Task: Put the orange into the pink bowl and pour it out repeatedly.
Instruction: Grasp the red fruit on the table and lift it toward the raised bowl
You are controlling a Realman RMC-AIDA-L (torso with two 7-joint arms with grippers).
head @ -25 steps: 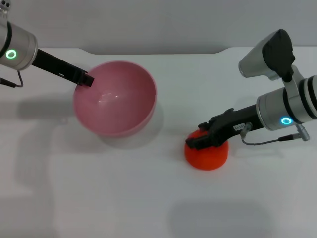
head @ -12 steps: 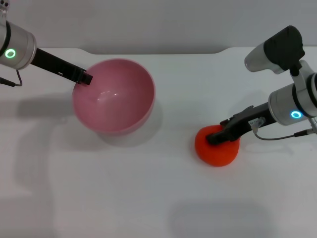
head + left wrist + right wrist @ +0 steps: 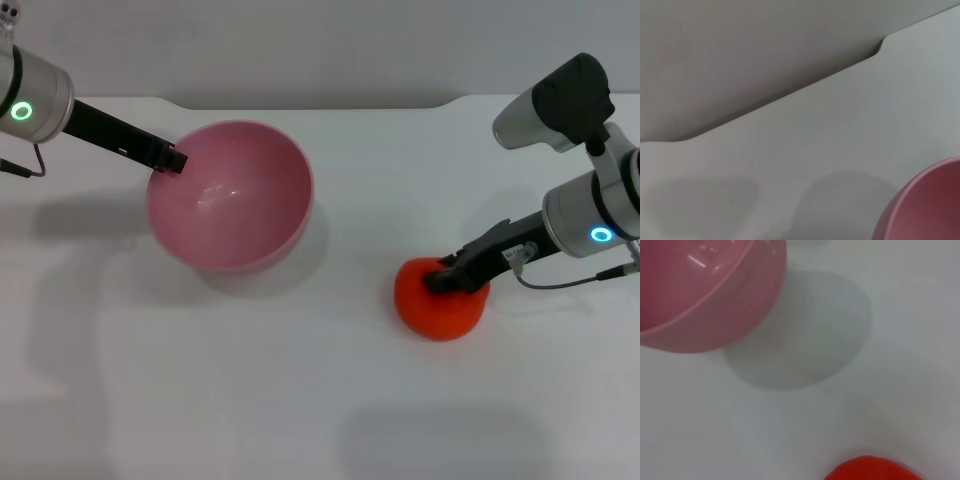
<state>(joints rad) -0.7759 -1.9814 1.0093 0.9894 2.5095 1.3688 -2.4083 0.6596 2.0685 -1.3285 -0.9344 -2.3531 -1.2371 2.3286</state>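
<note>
Jaws: right gripper (image 3: pixel 443 279) closing on orange (image 3: pixel 440 300), lower right, on table (image 3: pixel 300 400); left gripper (image 3: pixel 172 160) grasping bowl (image 3: pixel 232 196) rim, upper left.

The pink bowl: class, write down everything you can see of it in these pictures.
The pink bowl is round, deep, smooth and glossy, plain pink like plastic, with light glinting inside. It is empty. It looks tipped toward the camera, its opening facing up and forward, over the white table, where it casts a shadow. The left gripper is at its rim on the robot's left. The orange lies apart on the table to its right, under the right gripper.
</note>
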